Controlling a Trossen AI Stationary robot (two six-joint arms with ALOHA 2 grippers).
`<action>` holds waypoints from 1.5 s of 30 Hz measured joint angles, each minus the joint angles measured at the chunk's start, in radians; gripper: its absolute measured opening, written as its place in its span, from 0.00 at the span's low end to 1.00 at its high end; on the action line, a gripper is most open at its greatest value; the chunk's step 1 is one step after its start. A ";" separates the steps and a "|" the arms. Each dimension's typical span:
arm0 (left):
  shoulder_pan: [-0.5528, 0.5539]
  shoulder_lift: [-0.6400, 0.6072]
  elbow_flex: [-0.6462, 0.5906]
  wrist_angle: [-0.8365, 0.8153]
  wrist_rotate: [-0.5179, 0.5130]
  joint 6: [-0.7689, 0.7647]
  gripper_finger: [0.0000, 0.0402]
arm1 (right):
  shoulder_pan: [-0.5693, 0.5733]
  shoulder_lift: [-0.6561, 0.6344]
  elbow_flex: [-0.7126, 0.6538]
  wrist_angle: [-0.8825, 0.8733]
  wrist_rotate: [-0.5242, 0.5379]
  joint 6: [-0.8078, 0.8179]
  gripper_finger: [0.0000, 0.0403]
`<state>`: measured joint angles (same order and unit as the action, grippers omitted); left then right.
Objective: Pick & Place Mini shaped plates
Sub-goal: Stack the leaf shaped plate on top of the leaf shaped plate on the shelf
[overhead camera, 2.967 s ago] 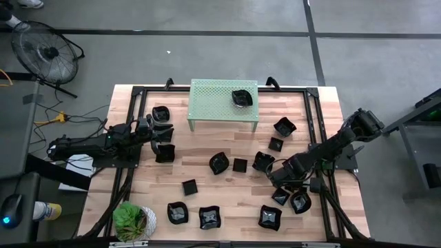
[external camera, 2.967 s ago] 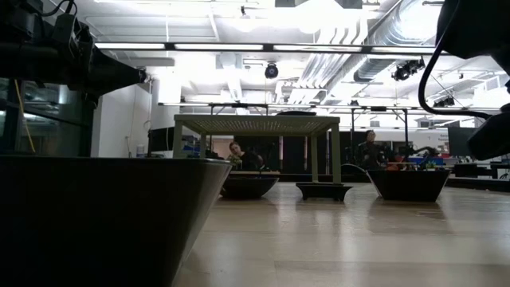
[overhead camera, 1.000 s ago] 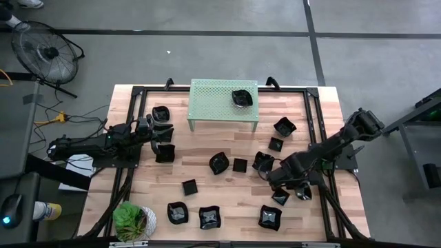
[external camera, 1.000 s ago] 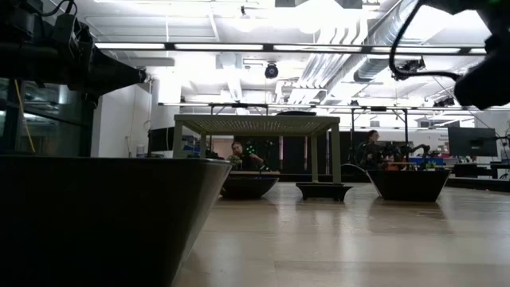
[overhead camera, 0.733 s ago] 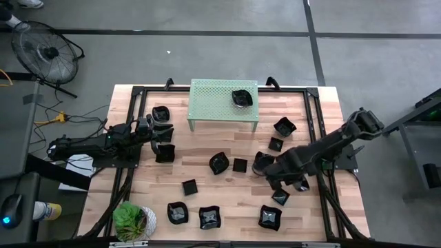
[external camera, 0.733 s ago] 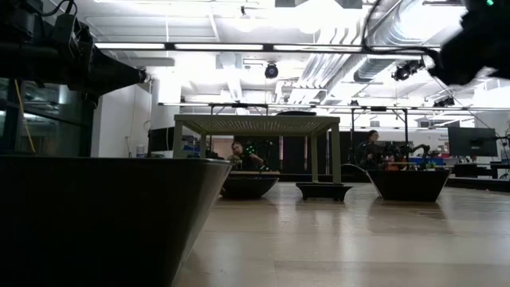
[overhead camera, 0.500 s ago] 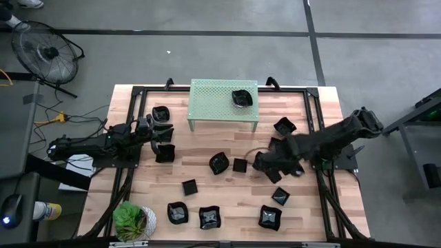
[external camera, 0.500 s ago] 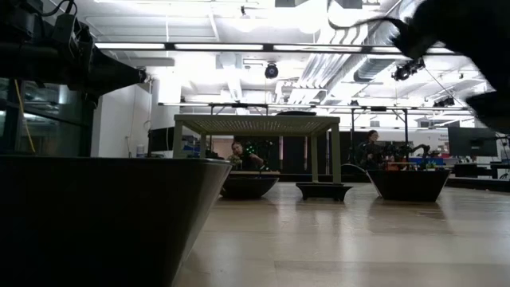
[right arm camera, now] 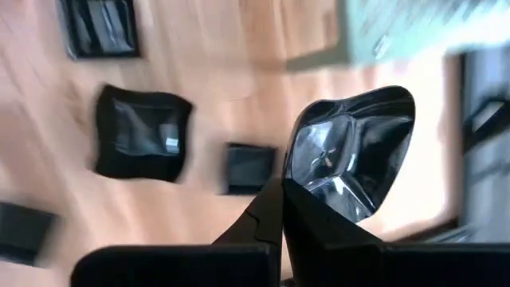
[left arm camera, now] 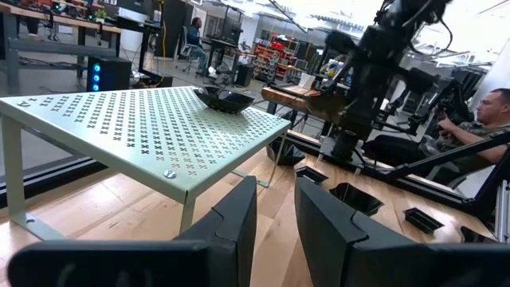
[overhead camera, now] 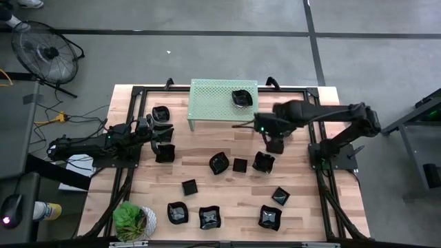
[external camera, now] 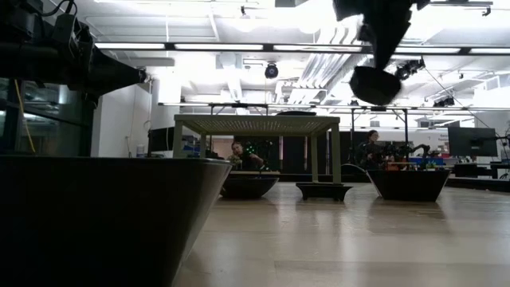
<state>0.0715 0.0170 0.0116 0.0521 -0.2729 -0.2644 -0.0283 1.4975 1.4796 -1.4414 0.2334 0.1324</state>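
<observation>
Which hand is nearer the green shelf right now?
The right hand, carrying a mini plate, hovers just off the green shelf's front right corner. The left hand sits farther off, beyond the shelf's left end.

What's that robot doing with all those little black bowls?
The right gripper is pinched shut on one small glossy black dish, carrying it in the air beside the pale green perforated metal shelf. One black dish already sits on top of that shelf. Many more little black dishes lie scattered on the wooden table. The left gripper waits at the table's left side, near a few dishes.
</observation>
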 joint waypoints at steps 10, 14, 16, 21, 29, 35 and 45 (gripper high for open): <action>0.000 0.000 0.000 0.000 0.000 0.000 0.21 | -0.114 0.000 0.032 0.067 0.080 -0.936 0.00; 0.000 0.000 0.000 0.000 0.000 0.000 0.21 | -0.150 0.000 0.031 0.148 0.087 -1.255 0.00; 0.000 0.000 0.000 0.000 0.000 0.000 0.21 | -0.167 0.000 0.031 0.198 0.108 -1.343 0.00; 0.000 0.000 0.000 0.000 0.000 0.000 0.21 | -0.220 0.002 0.031 0.344 0.133 -1.552 0.00; 0.000 0.000 0.000 0.000 0.000 0.000 0.21 | -0.311 0.035 0.030 0.471 0.091 -1.801 0.00; 0.000 0.000 0.000 0.000 0.000 0.000 0.21 | -0.373 0.077 0.030 0.538 0.062 -1.916 0.00; 0.000 0.000 0.000 0.000 0.001 0.000 0.21 | -0.413 0.085 -0.049 0.632 -0.004 -2.020 0.00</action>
<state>0.0716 0.0171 0.0116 0.0521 -0.2719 -0.2642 -0.4408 1.5823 1.4304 -0.8091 0.2289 -1.8876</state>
